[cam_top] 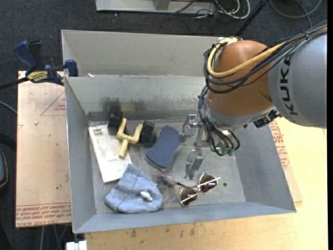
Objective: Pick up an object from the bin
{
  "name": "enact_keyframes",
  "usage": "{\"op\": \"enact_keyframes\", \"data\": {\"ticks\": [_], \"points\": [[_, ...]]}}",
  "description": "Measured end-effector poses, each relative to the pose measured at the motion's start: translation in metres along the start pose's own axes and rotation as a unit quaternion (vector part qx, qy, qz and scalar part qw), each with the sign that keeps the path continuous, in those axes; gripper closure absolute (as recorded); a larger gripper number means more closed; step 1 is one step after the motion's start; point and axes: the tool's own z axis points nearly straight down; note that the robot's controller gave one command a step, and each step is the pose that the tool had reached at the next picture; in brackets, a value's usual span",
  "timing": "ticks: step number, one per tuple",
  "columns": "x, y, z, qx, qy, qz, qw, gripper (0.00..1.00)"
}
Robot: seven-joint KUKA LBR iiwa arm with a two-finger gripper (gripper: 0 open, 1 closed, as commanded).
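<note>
Sunglasses point(199, 188) lie just beside the claw point(194, 166); whether it is apart or together, I cannot tell.

Rightward bin floor point(235, 184) lies open; blue pad point(163, 147), sunglasses point(199, 187) hem the hand point(194, 164).
</note>
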Motion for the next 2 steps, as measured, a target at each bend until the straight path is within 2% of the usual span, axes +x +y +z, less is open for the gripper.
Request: {"op": "enact_keyframes", "data": {"ticks": [1, 2], "points": [[-0.001, 0.0, -0.004, 0.0, -0.0035, 0.001, 1.0, 0.0], [-0.014, -0.001, 0.033, 0.0, -0.0075, -0.028, 0.9996, 0.0]]}}
